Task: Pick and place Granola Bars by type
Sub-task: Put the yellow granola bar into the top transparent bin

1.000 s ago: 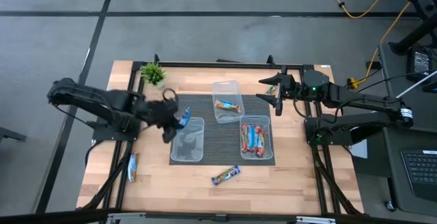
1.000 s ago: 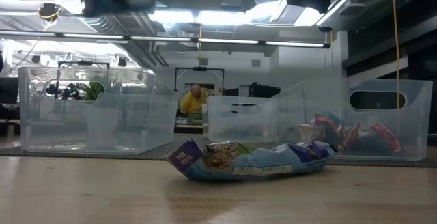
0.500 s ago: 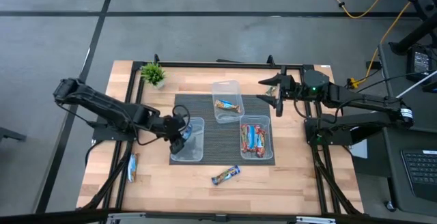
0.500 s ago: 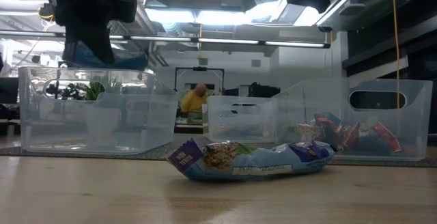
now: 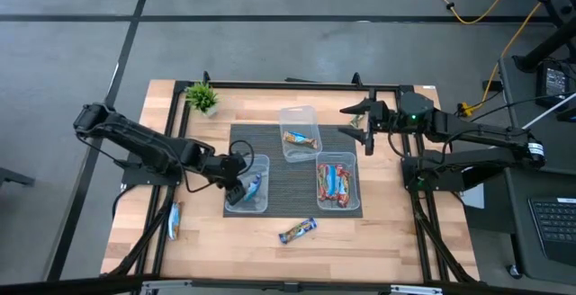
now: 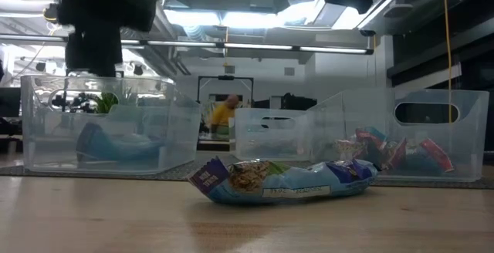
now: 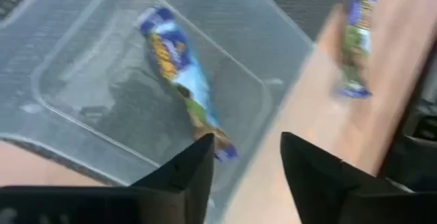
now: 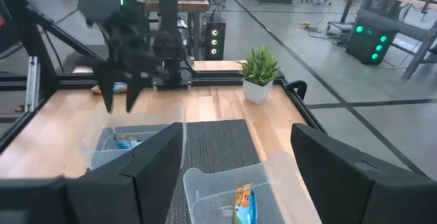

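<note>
With a blue bar (image 5: 254,187) lying loose in the left tub (image 5: 236,207), the left gripper (image 5: 236,185), fingers spread, is best lifted straight clear, while the right gripper (image 5: 362,126) is held spread near the surface's far edge.

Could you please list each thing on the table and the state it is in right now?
Left gripper: open, over left tub.
Right gripper: open, waiting near the table's far right.
Left tub: holds one blue bar.
Middle tub: holds one bar.
Right tub: holds several red-orange bars.
Loose bars: lying on table.
</note>
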Tool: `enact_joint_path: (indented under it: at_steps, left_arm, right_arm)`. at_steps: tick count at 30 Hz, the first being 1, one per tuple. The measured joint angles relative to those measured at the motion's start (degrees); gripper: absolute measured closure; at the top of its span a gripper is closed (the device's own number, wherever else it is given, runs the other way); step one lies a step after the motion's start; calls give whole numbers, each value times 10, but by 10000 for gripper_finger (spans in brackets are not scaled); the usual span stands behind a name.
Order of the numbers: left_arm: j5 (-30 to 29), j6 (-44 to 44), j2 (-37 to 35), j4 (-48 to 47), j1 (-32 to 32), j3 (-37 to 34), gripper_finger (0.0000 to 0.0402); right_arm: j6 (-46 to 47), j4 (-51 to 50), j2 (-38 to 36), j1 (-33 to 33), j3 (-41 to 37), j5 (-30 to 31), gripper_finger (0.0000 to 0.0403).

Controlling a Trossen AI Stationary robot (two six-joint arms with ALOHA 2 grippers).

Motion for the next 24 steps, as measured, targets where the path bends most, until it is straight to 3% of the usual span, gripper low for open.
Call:
enact_joint_path:
  at_steps: [6, 15, 20, 24]
  left_arm:
    - [63, 2, -27, -62, -6, 51, 204]
    - [175, -59, -31, -244, -92, 95, 217]
    - [146, -106, -31, -325, -164, 95, 219]
    - [112, -208, -31, -344, -216, 74, 219]
  right_arm:
    - [-20, -12, 0, 0, 0, -2, 128]
    - [-45, -21, 0, 0, 0, -28, 128]
    - [-62, -20, 0, 0, 0, -30, 128]
    - [-77, -20, 0, 0, 0, -31, 128]
